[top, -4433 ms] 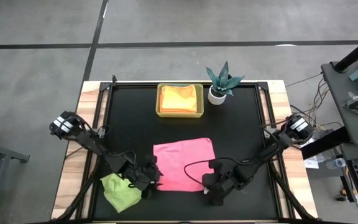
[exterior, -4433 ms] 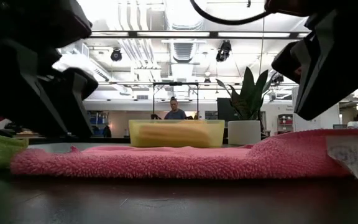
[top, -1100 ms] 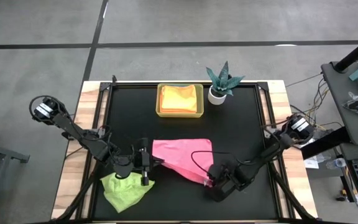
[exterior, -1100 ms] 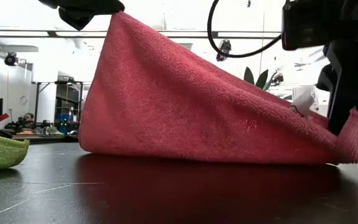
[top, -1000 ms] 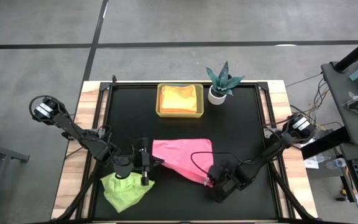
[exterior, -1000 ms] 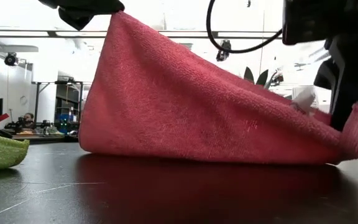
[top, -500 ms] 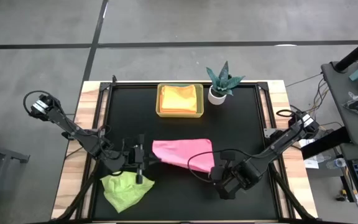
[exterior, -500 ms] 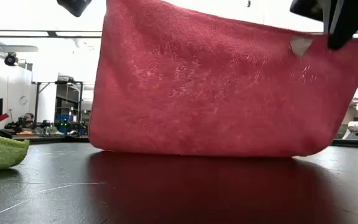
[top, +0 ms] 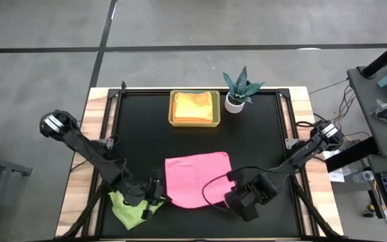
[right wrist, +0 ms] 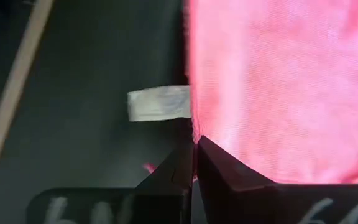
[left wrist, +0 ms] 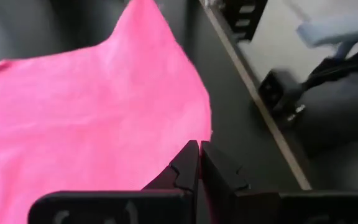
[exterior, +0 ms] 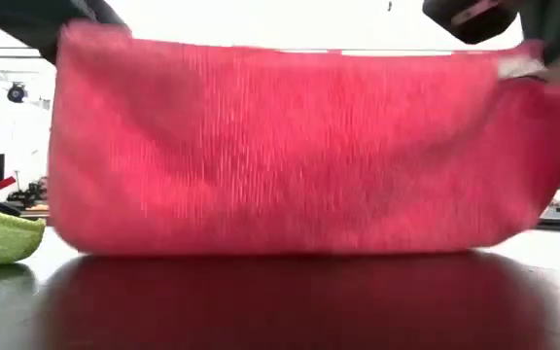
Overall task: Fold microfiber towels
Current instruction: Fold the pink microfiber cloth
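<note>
The pink microfiber towel [top: 197, 178] is stretched between my two grippers by its near corners; in the low view it hangs as a wide sheet [exterior: 290, 146]. My left gripper [top: 157, 195] is shut on its near left corner. My right gripper [top: 234, 195] is shut on its near right corner, beside a white tag [right wrist: 157, 102]. A lime green towel [top: 130, 206] lies crumpled at the near left. An orange-yellow towel [top: 195, 104] lies folded in the yellow tray [top: 173, 121]. My left gripper pinches the pink towel's near left corner [left wrist: 199, 135] between its two fingers, coming from the table's left on a downward slant. The corner is lifted and the cloth spreads away ahead of the fingers. How many layers it has, I cannot tell. My right gripper pinches the towel's edge at the near right corner [right wrist: 194, 134], just beside the white tag, pointing steeply down. That corner is lifted clear of the table. The towel's top edge [exterior: 290, 47] runs nearly straight between the two held corners.
A small teal plant in a white pot [top: 239, 91] stands at the far right, next to the tray. The black mat [top: 140, 134] is bare between the tray and the pink towel. Wooden table borders [top: 301, 134] run along both sides.
My right gripper has risen with its corner and rolled at the wrist; my left has come down and toward the near edge. The pink towel, earlier slanting from a high left corner to a low right one, now hangs level between both and reaches farther toward the near edge.
</note>
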